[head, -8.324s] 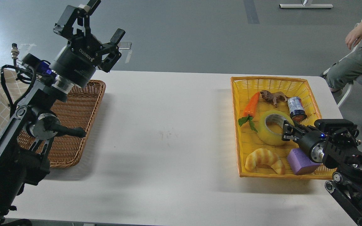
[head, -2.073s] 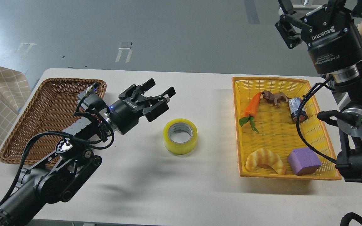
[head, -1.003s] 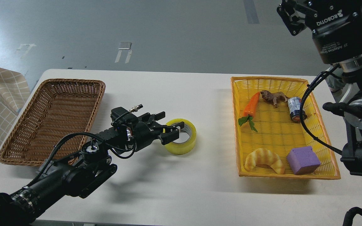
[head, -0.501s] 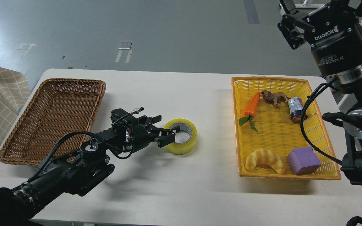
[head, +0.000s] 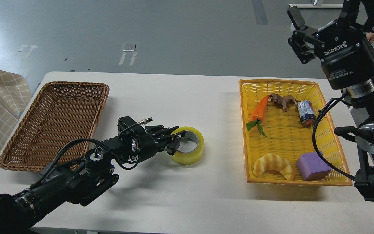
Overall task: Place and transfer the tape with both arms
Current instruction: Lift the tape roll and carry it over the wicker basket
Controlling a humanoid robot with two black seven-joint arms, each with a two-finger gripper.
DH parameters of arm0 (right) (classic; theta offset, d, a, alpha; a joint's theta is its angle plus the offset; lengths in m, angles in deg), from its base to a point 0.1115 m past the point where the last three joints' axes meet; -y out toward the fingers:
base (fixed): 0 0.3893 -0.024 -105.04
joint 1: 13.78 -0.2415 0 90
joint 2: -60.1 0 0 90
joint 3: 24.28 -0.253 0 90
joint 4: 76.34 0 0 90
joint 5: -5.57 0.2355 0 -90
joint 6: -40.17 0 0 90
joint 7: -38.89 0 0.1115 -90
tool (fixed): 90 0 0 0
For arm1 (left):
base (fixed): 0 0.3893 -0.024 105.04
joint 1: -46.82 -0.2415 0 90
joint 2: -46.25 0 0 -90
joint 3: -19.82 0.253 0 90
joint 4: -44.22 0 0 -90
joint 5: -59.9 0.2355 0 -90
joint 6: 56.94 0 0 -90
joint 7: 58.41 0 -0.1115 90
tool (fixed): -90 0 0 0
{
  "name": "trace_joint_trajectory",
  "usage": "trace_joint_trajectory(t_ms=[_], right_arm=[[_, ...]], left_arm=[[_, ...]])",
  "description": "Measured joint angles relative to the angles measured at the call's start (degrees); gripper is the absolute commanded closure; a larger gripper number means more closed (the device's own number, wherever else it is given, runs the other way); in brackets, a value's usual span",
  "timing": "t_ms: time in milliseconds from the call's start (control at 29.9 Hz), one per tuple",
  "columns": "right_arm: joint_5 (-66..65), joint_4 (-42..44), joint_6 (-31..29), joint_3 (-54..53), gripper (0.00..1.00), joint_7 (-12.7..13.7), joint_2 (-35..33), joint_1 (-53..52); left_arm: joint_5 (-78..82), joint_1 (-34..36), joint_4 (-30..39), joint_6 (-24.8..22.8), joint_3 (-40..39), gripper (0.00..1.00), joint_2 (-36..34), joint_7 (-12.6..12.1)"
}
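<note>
The tape (head: 192,153), a yellow translucent roll with a grey-white core, sits near the middle of the white table (head: 180,97), slightly tilted. My left gripper (head: 175,138) reaches in low from the left. Its fingers are closed on the roll's left wall, one inside the core hole and one outside. My right gripper (head: 333,14) is raised high at the upper right, above the yellow basket (head: 243,130). It is open and empty, far from the tape.
An empty brown wicker basket (head: 60,86) stands at the table's left. The yellow basket holds a carrot (head: 260,109), a toy animal (head: 282,100), a small can (head: 305,112), a croissant (head: 273,164) and a purple block (head: 313,166).
The right gripper carried the tape from the yellow basket to the table's middle, then rose away. The left gripper came down to the roll and closed on its left wall, tilting and shifting it slightly.
</note>
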Motion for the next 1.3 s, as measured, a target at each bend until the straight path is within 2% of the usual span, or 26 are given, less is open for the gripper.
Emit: trace_joint_trajectory(t_ms=[602, 802, 1137, 1304], right_arm=[[0.0, 0.0, 0.2, -0.8, 0.0, -0.1, 0.5, 1.4], [-0.1, 0.1, 0.2, -0.7, 0.0, -0.1, 0.6, 1.4], [-0.2, 0.2, 0.4, -0.7, 0.0, -0.2, 0.6, 1.3], [-0.2, 0.4, 0.4, -0.6, 0.0, -0.2, 0.6, 1.4]], left_arm=[[-0.5, 4.2, 1.0, -0.1, 0.0, 0.94, -0.6, 0.1], [-0.5, 6.0, 2.5, 0.0, -0.1, 0.94, -5.5, 2.6], [-5.1, 13.1, 2.8, -0.7, -0.1, 0.93, -13.1, 3.1], [-7.7, 15.7, 2.6, -1.7, 0.0, 0.93, -16.1, 4.5]])
